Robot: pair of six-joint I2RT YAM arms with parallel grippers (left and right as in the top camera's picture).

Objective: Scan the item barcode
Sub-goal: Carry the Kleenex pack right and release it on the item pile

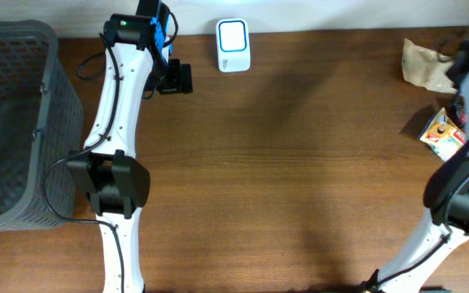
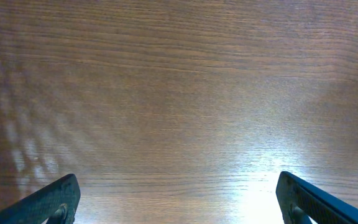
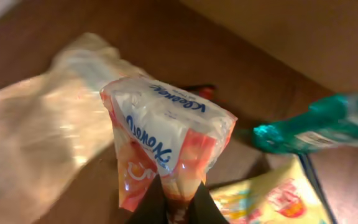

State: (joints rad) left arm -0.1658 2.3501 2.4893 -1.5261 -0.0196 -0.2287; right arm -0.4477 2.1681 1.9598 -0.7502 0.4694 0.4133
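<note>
Pack pinched, scanner far off
The right gripper [image 3: 178,208] was pressed onto the pack [image 3: 166,134] at its lower seam (seemingly raised above the other goods [image 3: 316,124] at the right end of the table [image 1: 300,163]), probably so it could be let go among those goods, the scanner [image 1: 233,45] well apart to the left; the left gripper [image 2: 179,205] hung spread over bare wood
</note>
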